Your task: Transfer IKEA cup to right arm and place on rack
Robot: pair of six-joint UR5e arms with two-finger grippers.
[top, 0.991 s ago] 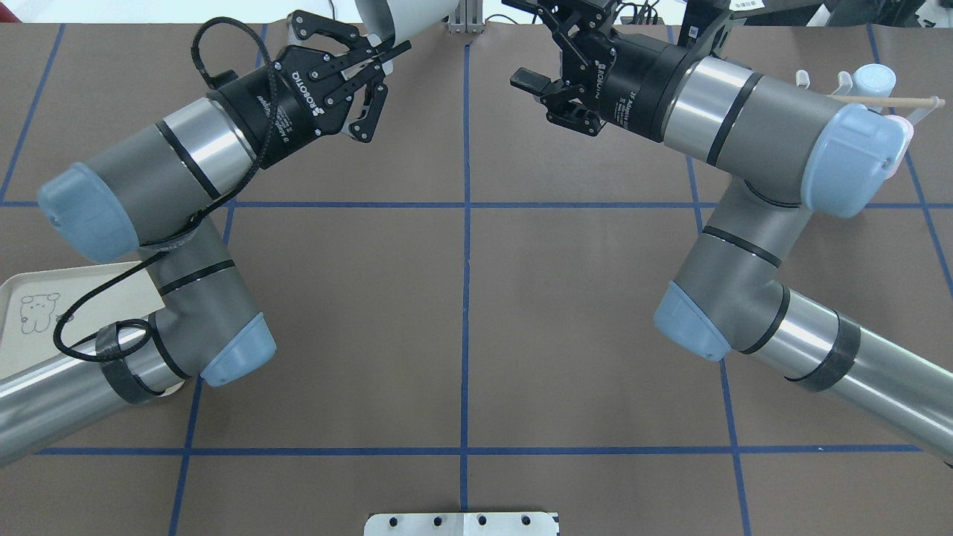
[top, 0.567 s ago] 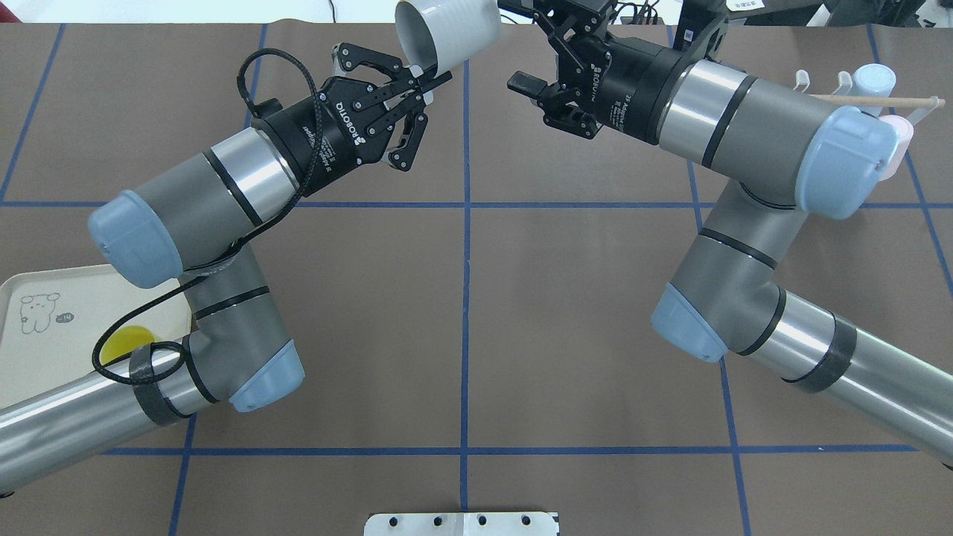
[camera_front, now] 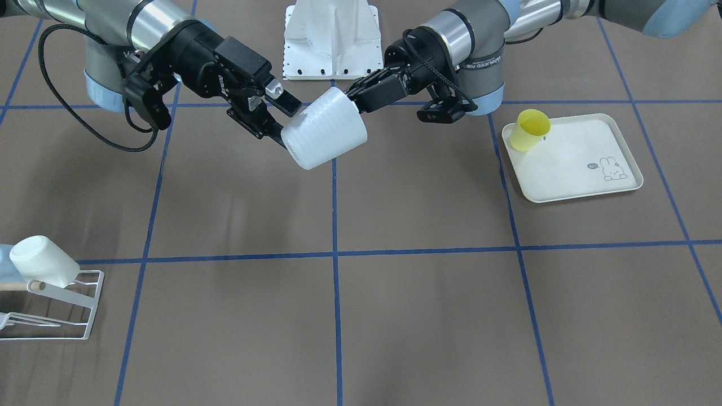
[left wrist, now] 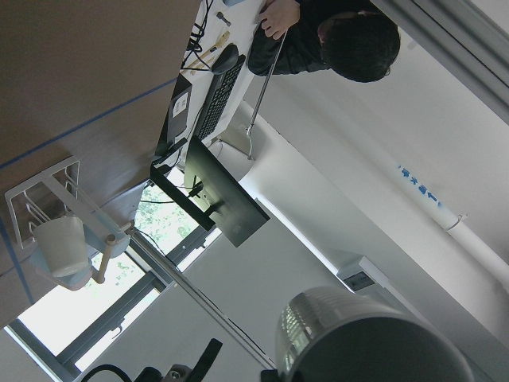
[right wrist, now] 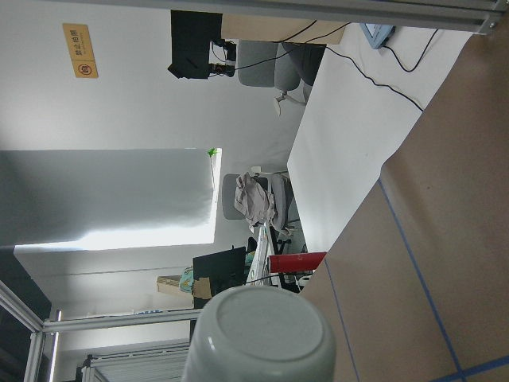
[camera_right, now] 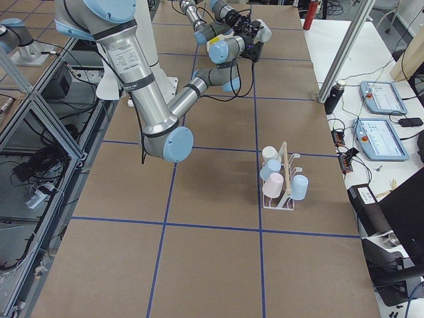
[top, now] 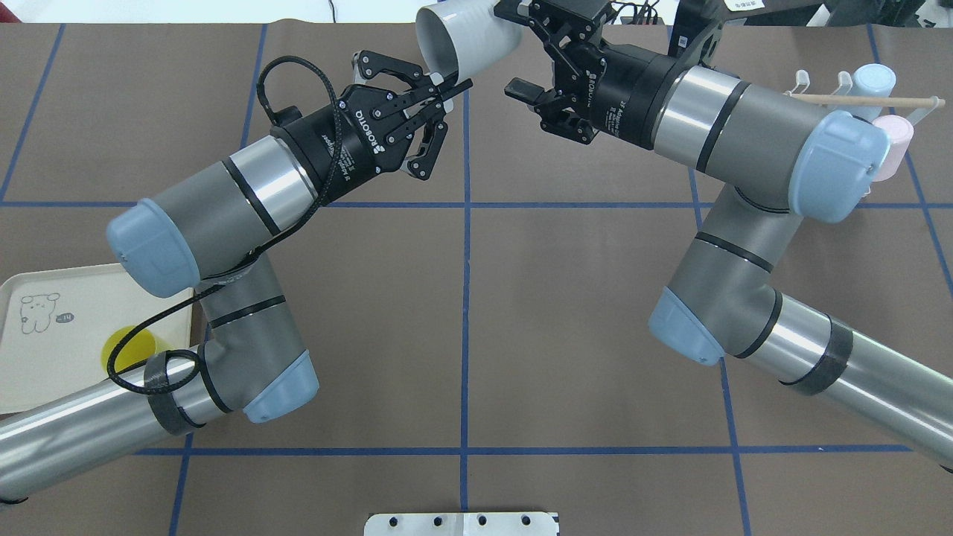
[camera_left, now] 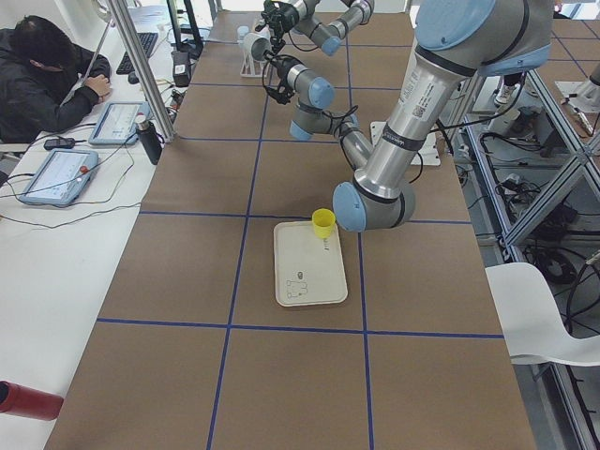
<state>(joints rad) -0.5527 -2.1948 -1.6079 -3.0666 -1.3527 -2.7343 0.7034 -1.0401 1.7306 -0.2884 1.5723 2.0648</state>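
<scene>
Above the table's centre line: we see the IKEA cup [camera_front: 324,132], white and ribbed. It is held in the air on its side between the two grippers, clear of the brown table [camera_front: 423,197] with its blue tape grid.
Left gripper [top: 450,82]: its fingers are pinched together on the cup's rim, one inside the mouth and one outside. The open mouth faces back towards the left arm [top: 201,216].
Right gripper [top: 514,50]: its fingers are spread wide apart, one on each side of the cup's closed base end. We cannot tell whether either finger touches the cup.
Right arm [top: 774,134]: it reaches in from the rack's side of the table. Its wrist camera shows us the cup's round base almost straight on.
Rack [camera_front: 67,295]: a small white wire frame with a thin pale wooden dowel [top: 919,100]. It stands on the table on the right arm's side, well apart from the held cup.
Cups on the rack: we count four in the right-side view, among them a pink cup [camera_right: 273,185] and a pale blue cup [camera_right: 299,187].
Tray [camera_front: 564,169]: cream with rounded corners and a small rabbit drawing. It lies flat on the table on the left arm's side, well apart from both grippers.
Yellow cup [camera_front: 530,129]: it sits at one corner of the tray.
Person [camera_left: 47,75]: in dark clothing, seated at a white desk beside the table.
</scene>
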